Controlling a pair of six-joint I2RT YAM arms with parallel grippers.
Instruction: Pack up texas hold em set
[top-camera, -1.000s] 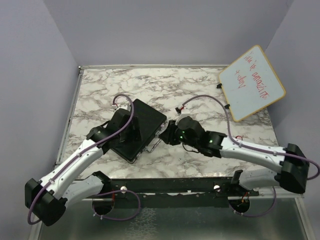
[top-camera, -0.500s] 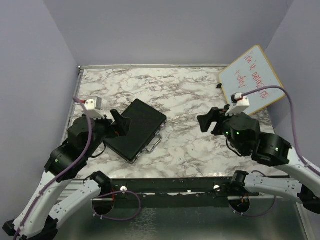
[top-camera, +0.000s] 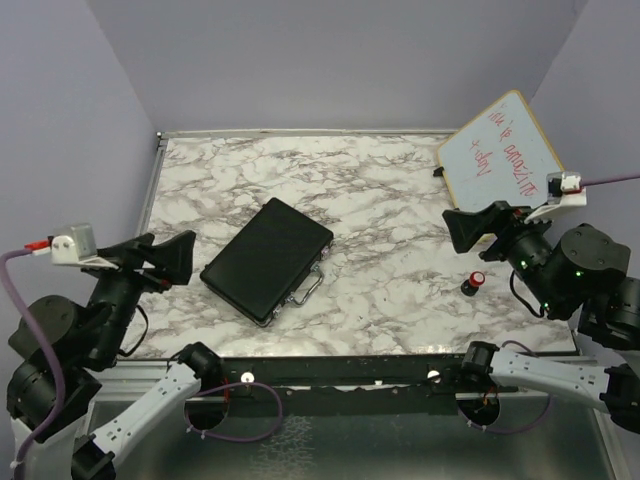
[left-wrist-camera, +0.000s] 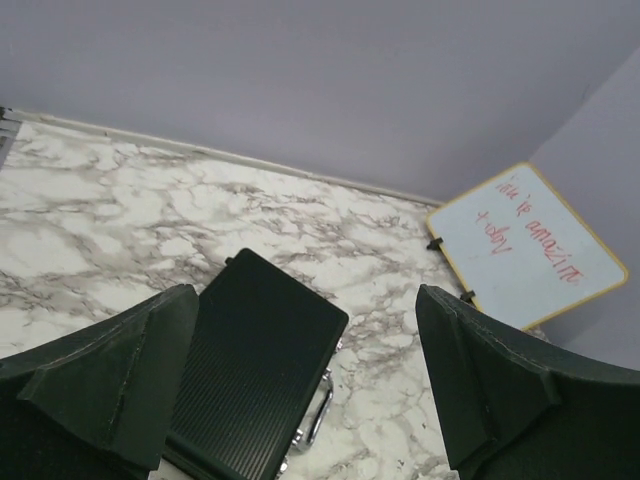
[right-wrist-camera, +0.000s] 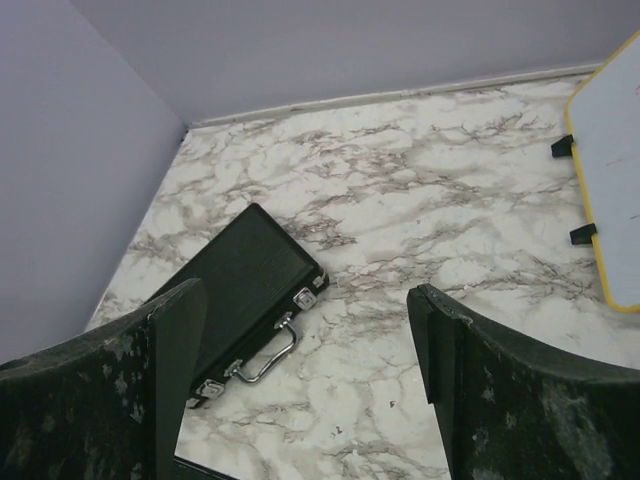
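Black case (top-camera: 267, 260), seemingly latched, between left claw (top-camera: 163, 256) and right claw (top-camera: 478, 223)

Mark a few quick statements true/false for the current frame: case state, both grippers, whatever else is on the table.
1. The black case is shut and lies flat on the table. True.
2. The left gripper is clamped on the case. False: it is open, back from the case, holding nothing.
3. The right gripper is open and empty. True.
4. The whiteboard lies flat on top of the case. False: it stands at the table's far right corner, apart from the case.
5. A small black cylinder with a red-white top stands on the right side of the table, apart from the case. True.
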